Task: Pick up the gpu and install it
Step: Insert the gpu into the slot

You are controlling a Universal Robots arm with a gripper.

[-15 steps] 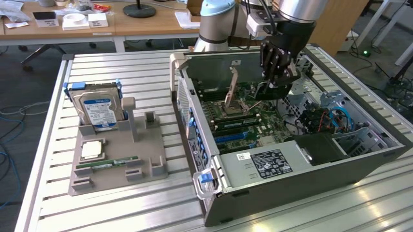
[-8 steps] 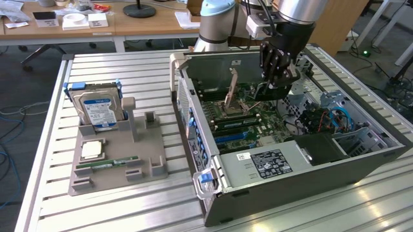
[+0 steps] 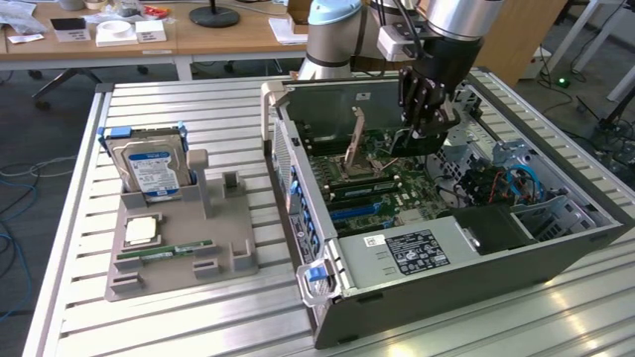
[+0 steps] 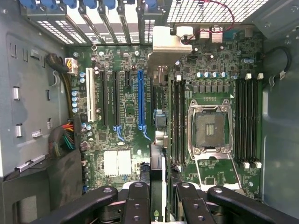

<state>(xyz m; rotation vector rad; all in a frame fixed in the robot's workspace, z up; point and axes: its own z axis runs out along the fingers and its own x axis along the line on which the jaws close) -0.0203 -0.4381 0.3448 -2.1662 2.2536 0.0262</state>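
A: The tool (image 3: 424, 132): where is it seen, and how are its jaws set?

B: It is seen in the upper right of the exterior view's frame, lowered into the open computer case (image 3: 447, 253). Its jaws are clamped on the gpu (image 3: 417, 143), which is held on edge beneath them.

A: Can the grip be confirmed from the wrist view?

B: Yes. There the tool (image 4: 159, 203) is seen with its dark fingers (image 4: 138, 205) pressed against both faces of the gpu (image 4: 159, 161). The card is viewed edge-on, with its silver bracket (image 4: 166, 44) at the far end, near the case's rear vents.

A: Where is the card placed relative to the board?

B: It is held above the motherboard (image 4: 126, 126), between the long blue slot (image 4: 140, 100) and the open processor socket (image 4: 209, 128). Whether any slot is touched cannot be told.

A: What else is found on the bench (image 3: 198, 111)?

B: A grey holder tray (image 3: 223, 256) is seen at the exterior view's left, well apart from the case. A silver hard drive (image 3: 154, 169) with a blue-white label is stood upright at the tray's far end. A slim green memory stick (image 3: 163, 253) is laid flat nearer the lower left of the frame, with a pale square part (image 3: 142, 230) just beside it.
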